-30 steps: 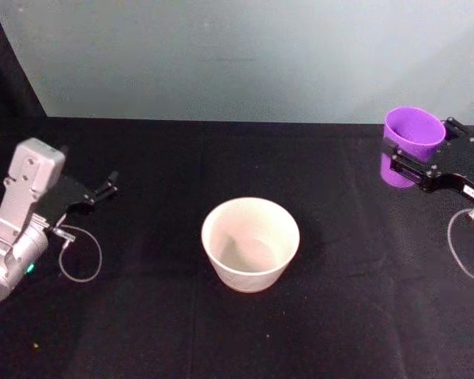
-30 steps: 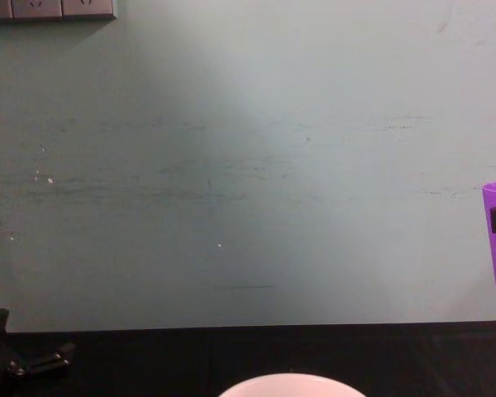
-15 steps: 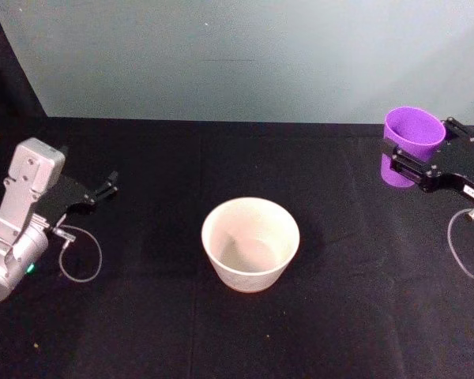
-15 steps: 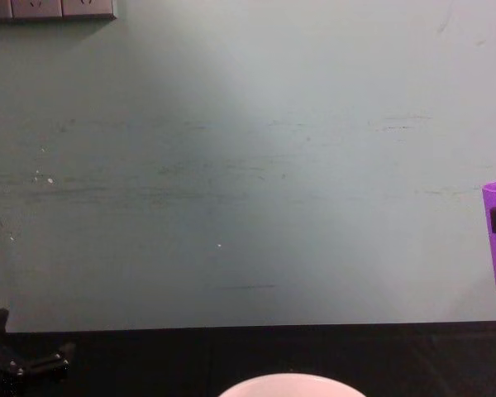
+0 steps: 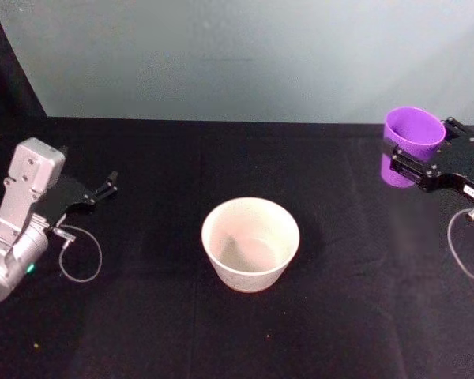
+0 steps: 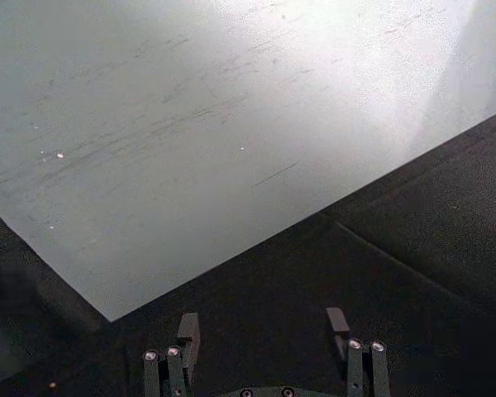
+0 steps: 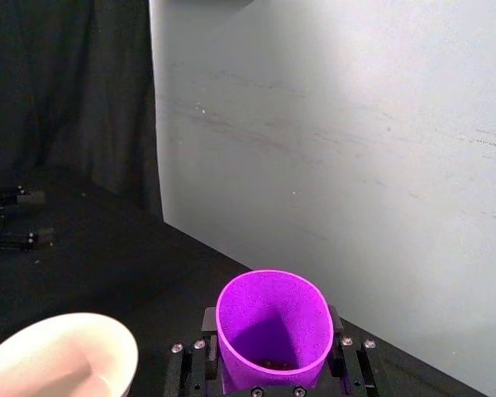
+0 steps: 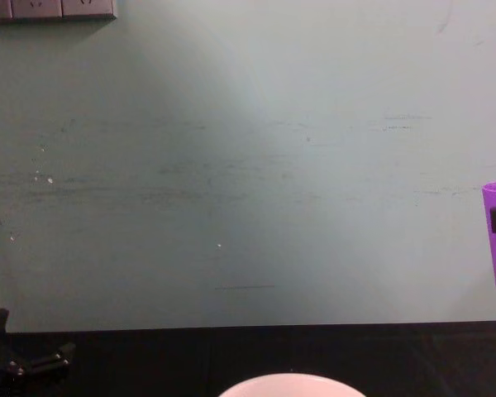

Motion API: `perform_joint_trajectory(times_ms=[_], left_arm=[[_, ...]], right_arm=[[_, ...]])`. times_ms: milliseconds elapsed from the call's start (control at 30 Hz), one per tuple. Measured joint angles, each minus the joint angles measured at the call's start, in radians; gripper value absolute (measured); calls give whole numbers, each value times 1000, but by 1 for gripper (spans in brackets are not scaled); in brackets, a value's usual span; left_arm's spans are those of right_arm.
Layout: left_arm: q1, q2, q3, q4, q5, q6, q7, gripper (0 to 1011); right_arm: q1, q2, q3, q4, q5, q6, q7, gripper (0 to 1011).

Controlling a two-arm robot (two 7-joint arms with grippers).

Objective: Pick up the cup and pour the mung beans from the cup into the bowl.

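Left gripper [image 5: 105, 188]: parked well left of the bowl [image 5: 250, 278], jaws apart, nothing between them.

Bowl: upright on the black surface [image 5: 340, 316], looks empty.

Right gripper [image 5: 421, 148]: well right of the bowl and farther back, jaws clamped across the purple cup [image 5: 415, 130] at mid-wall. The cup is upright and lifted off the surface.

Mung beans [image 7: 273, 362]: a small dark scatter at the cup's bottom.

Expect a light load. Thin, smooth plastic may flex or slip, so you'll want a grip below the rim, firm but not crushing.
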State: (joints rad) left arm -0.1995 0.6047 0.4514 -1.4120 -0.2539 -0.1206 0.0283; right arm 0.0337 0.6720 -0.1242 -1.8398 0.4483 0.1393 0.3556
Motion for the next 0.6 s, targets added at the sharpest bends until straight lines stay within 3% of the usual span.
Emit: perform_joint_trajectory(times_ms=[600], left_arm=[[0,0,0,0,0,0,0,1000]], right_arm=[[0,0,0,0,0,0,0,733]])
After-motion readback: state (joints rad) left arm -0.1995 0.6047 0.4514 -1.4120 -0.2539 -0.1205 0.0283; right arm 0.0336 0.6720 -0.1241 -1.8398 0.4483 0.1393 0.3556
